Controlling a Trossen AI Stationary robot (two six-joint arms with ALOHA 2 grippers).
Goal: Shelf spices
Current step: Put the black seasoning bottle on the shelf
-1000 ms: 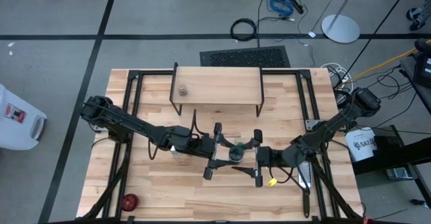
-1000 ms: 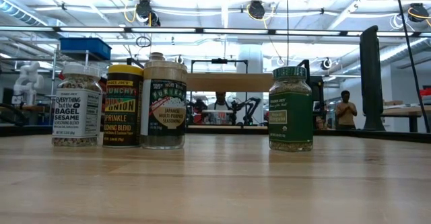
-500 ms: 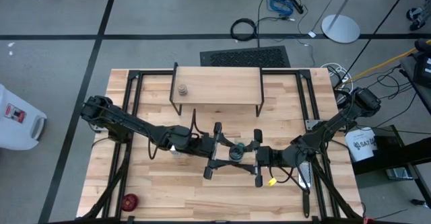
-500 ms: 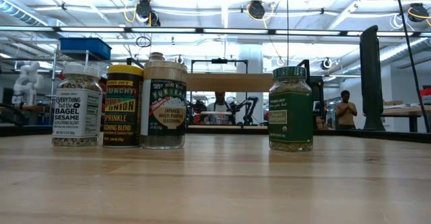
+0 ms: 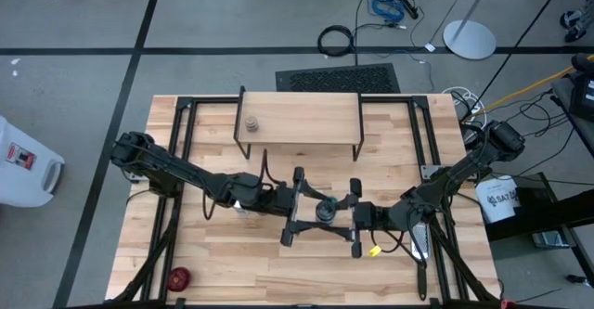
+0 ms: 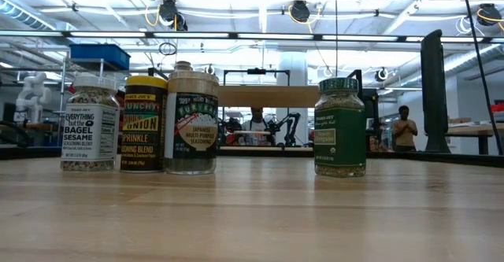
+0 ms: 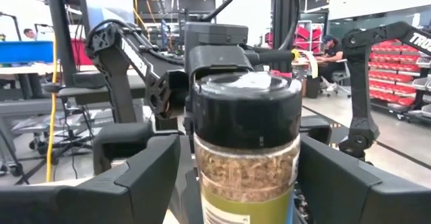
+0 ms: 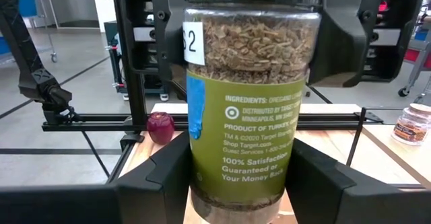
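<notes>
1 jar between both pincers, before the shelf.

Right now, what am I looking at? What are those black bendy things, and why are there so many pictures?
Those are two robot arms at a wooden table. One camera looks down from above, one sits low on the table, and one rides on each arm's wrist. In the middle, the left claw and right claw meet around a dark-lidded jar of dried herbs; the right claw grips its sides. Behind stands a small wooden shelf with one little jar on top. The low camera sees four standing spice jars, among them a green-lidded jar.
</notes>
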